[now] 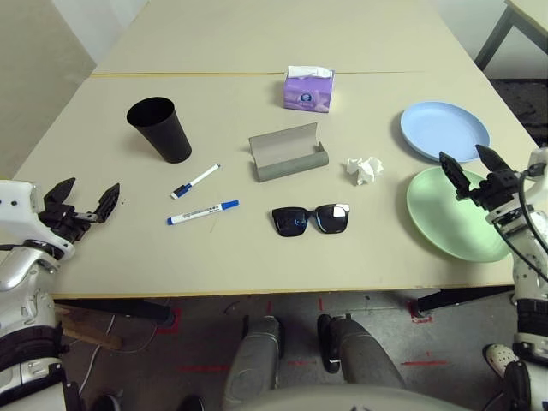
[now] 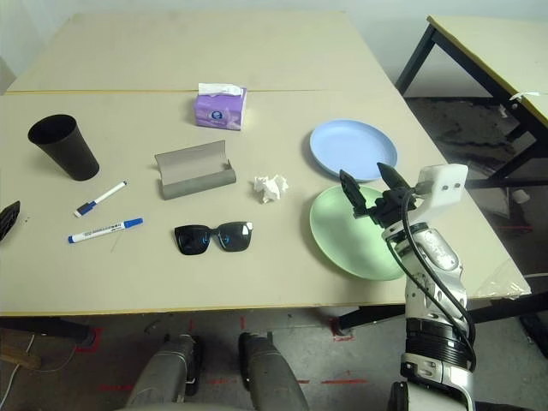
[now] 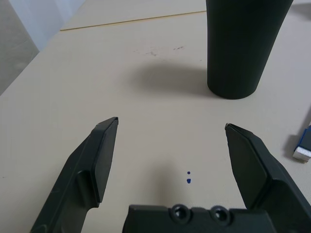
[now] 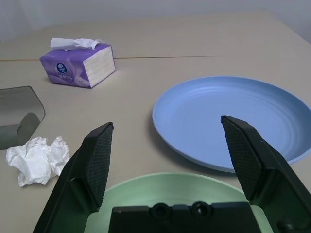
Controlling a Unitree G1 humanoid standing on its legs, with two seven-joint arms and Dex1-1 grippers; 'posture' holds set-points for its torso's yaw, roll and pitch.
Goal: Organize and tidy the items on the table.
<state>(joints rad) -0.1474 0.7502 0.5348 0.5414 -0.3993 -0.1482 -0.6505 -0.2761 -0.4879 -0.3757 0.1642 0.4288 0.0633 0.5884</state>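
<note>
On the table [image 1: 368, 257] a black cup [image 1: 160, 128] stands at the left, with two blue-capped markers [image 1: 195, 181] [image 1: 203, 212] lying in front of it. In the middle an open grey glasses case [image 1: 288, 152] lies behind the black sunglasses [image 1: 311, 219]. A crumpled tissue [image 1: 364, 169] rests to the right of them. At the right edge the light-blue plate [image 1: 444, 131] sits behind the light-green plate [image 1: 454, 214]. My left gripper [image 1: 91, 187] hovers open and empty near the left edge, facing the cup [image 3: 243, 43]. My right gripper [image 1: 464, 154] is open and empty over the green plate [image 4: 175, 191].
A purple tissue box [image 1: 309, 89] stands behind the case, near the seam line [image 1: 171, 74] across the table. Another table [image 2: 488, 51] stands at the far right. The table's front edge runs just below the sunglasses and the green plate.
</note>
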